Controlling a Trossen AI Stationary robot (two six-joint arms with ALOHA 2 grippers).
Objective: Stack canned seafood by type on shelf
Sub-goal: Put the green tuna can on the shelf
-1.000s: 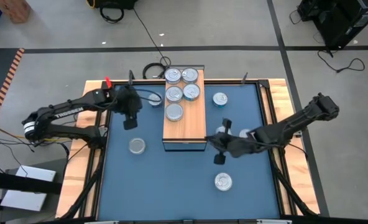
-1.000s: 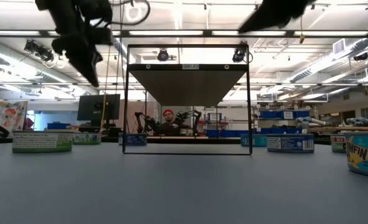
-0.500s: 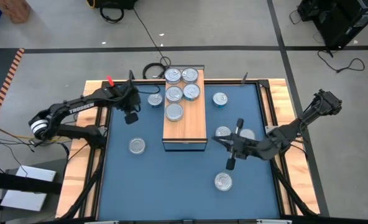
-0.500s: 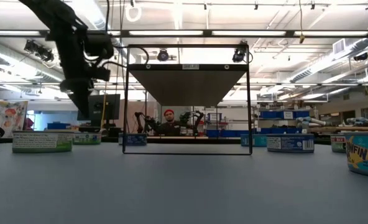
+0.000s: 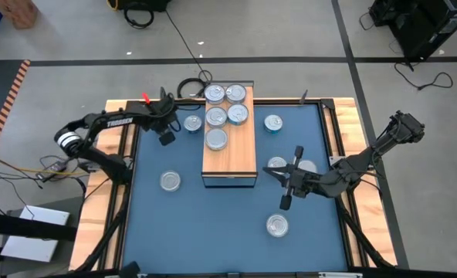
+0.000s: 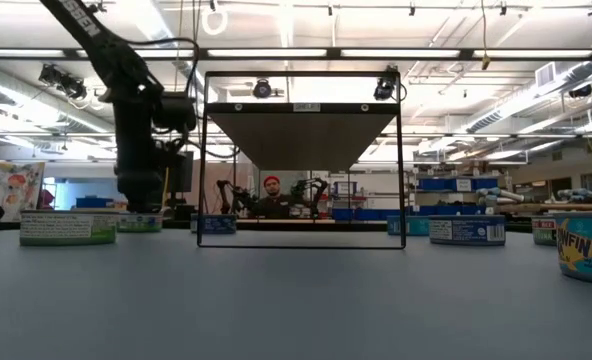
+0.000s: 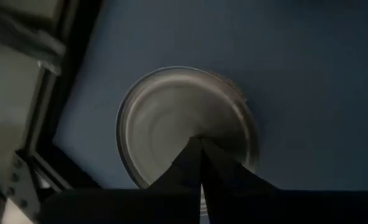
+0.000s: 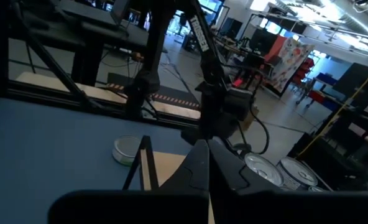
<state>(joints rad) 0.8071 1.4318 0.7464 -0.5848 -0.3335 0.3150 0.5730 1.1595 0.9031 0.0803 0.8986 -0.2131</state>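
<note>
The shelf [image 5: 230,161] is a wood-topped block in the middle of the blue mat, with several silver-lidded cans [image 5: 216,116] at its far end. More cans lie on the mat: two at the far left [image 5: 191,123], one at the near left [image 5: 170,181], and others at the right [image 5: 272,123] [image 5: 275,225]. My left gripper [image 5: 167,137] is shut and points steeply down over the outer far-left can, whose lid [image 7: 171,121] is in the middle of the left wrist view. My right gripper [image 5: 285,202] is shut, holds nothing, and hangs high over the mat right of the shelf. My left gripper's shut fingertips [image 7: 201,144] stand over the near part of the outer far-left can's lid, coming from above and slanting. I cannot tell whether they touch it. The can rests flat on the mat.
Two cans [image 5: 277,164] [image 5: 306,167] lie close under my right arm. The table's black frame rail [image 7: 32,134] runs close to the outer far-left can. Open mat lies near the front edge [image 5: 213,232]. In the low view, a person sits in the room beyond the shelf's wire frame [image 6: 301,160].
My left gripper has gone down and toward the table's far edge, to the outer far-left can, tipping steeper as it sank. My right gripper rose out of the low view, swung a little toward the right edge, then kept still. No can has moved.
</note>
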